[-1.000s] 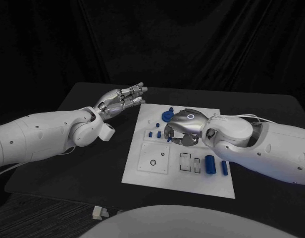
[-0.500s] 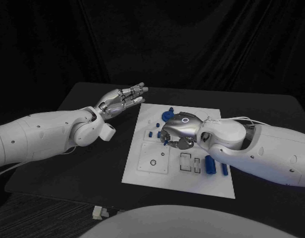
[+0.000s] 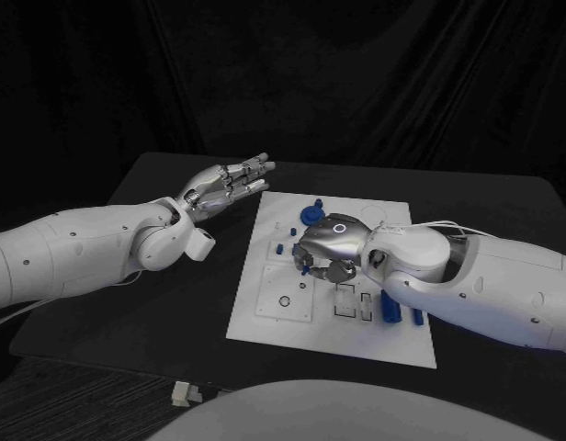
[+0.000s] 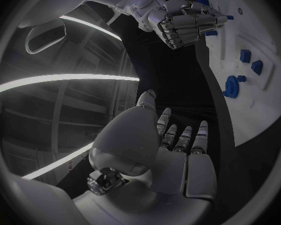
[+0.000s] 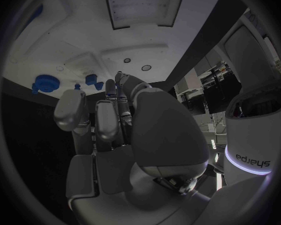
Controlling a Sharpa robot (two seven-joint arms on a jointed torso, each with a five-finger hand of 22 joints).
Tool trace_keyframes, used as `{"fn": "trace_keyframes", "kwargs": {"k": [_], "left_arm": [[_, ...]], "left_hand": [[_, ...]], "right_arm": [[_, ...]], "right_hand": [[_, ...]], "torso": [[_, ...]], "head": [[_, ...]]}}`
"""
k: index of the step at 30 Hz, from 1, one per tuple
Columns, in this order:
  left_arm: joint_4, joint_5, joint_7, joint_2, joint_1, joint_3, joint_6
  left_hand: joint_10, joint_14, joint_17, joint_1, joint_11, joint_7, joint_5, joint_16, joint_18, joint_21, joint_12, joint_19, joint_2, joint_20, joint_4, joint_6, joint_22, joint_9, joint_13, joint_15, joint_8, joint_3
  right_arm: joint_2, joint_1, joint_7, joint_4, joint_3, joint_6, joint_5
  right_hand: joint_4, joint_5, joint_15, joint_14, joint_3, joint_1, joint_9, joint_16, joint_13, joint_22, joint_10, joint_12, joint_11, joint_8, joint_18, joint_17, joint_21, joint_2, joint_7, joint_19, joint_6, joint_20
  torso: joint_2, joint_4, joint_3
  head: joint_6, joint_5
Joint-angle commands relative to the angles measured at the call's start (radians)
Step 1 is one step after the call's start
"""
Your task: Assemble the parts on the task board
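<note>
Right silver hand curled low over white rectangular task board, contents unclear; left silver hand spread, empty, beside it. Best lowered slowly, squarely onto the plate's small ringed hole.

My right hand is hovering over the task board's middle; my left hand is hanging off its far left corner.

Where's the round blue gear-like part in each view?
Head view: the round blue part sits near the task board's far edge, just beyond the right hand.
Left wrist view: the round blue part lies on the board, beyond the left hand.
Right wrist view: the round blue part sits at the board's edge.
Shared landmark: the smaller blue part beside it.
</note>
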State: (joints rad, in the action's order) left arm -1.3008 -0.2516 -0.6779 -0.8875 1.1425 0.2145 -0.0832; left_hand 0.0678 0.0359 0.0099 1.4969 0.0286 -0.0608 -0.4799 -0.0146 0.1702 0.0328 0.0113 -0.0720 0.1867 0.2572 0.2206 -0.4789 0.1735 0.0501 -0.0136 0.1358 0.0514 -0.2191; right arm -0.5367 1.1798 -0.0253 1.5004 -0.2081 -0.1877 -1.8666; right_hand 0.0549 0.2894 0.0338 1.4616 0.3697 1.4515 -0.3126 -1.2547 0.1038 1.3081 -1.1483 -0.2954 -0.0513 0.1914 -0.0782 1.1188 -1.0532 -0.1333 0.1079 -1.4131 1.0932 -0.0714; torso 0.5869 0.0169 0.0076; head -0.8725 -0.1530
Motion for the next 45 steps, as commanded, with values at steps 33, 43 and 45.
{"fn": "trace_keyframes", "kwargs": {"k": [33, 43, 45], "left_arm": [[0.008, 0.007, -0.146, 0.008, -0.014, -0.001, 0.0], [0.011, 0.007, -0.147, 0.009, -0.018, -0.001, 0.001], [0.011, 0.007, -0.146, 0.009, -0.019, -0.001, 0.003]], "left_hand": [[-0.003, -0.005, -0.001, 0.003, 0.007, -0.008, -0.004, 0.004, 0.007, 0.002, 0.001, -0.004, 0.006, 0.011, 0.001, -0.005, 0.017, 0.0, 0.001, 0.002, 0.004, 0.003], [-0.006, -0.007, -0.001, 0.003, 0.008, -0.011, -0.005, 0.004, 0.008, 0.003, 0.001, -0.005, 0.006, 0.014, 0.001, -0.009, 0.017, 0.0, 0.001, 0.0, 0.005, 0.003], [-0.006, -0.007, -0.001, 0.003, 0.008, -0.011, -0.005, 0.004, 0.008, 0.003, 0.001, -0.005, 0.006, 0.014, 0.001, -0.009, 0.017, 0.0, 0.001, 0.0, 0.005, 0.003]], "right_arm": [[0.019, -0.028, 0.04, -0.007, 0.001, 0.055, -0.012], [0.018, -0.03, 0.04, -0.008, 0.001, 0.058, -0.012], [0.018, -0.031, 0.04, -0.008, 0.001, 0.059, -0.012]], "right_hand": [[-0.005, 0.004, -0.007, -0.001, 0.007, -0.007, -0.001, -0.002, -0.002, 0.134, -0.006, 0.009, 0.001, 0.003, -0.018, -0.004, 0.008, 0.003, 0.003, 0.005, -0.002, -0.005], [-0.006, 0.005, -0.007, -0.001, 0.007, -0.006, -0.001, -0.002, -0.002, 0.134, -0.006, 0.01, 0.001, 0.002, -0.019, -0.004, 0.01, 0.003, 0.003, 0.006, -0.003, -0.005], [-0.007, 0.006, -0.007, -0.002, 0.008, -0.005, -0.001, -0.001, -0.002, 0.133, -0.007, 0.011, 0.001, 0.001, -0.019, -0.005, 0.011, 0.003, 0.003, 0.007, -0.004, -0.006]], "torso": [[0.0, 0.0001, 0.0001], [0.0, 0.0006, 0.0003], [0.0, 0.0006, 0.0002]], "head": [[0.0, 0.003], [0.0, 0.004], [0.0, 0.005]]}}
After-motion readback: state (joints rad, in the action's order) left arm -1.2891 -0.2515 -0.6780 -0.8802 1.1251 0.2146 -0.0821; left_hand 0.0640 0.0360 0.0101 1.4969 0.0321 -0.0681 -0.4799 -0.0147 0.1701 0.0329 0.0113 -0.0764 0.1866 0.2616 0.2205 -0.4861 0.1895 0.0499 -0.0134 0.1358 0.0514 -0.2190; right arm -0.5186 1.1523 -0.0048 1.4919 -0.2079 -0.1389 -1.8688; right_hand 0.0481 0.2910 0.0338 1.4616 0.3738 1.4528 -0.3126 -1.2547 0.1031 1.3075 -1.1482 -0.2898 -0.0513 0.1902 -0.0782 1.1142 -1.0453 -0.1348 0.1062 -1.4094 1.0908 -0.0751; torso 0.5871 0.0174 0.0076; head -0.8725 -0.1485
